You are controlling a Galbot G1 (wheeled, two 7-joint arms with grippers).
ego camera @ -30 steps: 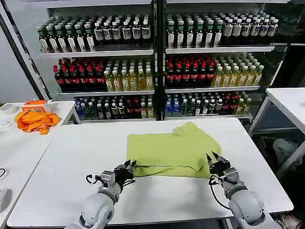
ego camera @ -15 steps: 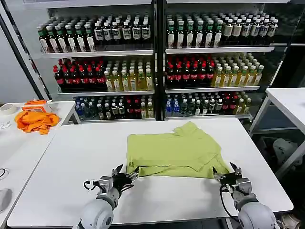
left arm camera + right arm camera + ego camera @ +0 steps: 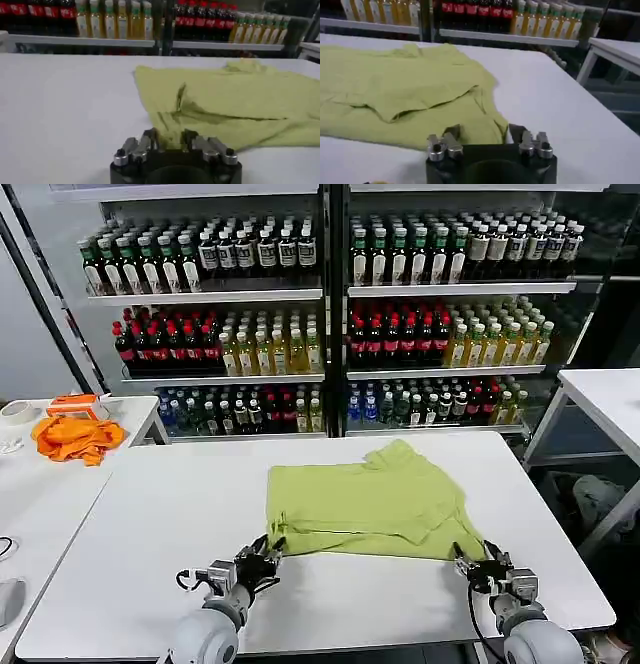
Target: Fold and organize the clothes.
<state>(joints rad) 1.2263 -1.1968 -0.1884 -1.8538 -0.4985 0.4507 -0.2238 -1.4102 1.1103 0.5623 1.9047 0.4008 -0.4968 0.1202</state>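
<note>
Shop-like lab — bottle shelves (image 3: pixel 330 324), white tables (image 3: pixel 150 514).

folded t-shirt (image 3: pixel 372 502) on table (image 3: pixel 150 514)

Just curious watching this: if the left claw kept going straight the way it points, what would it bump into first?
Probably the near hem of the lime yellow-green cotton T-shirt: the left gripper, fingers closed, points right at that edge on the white table.
</note>
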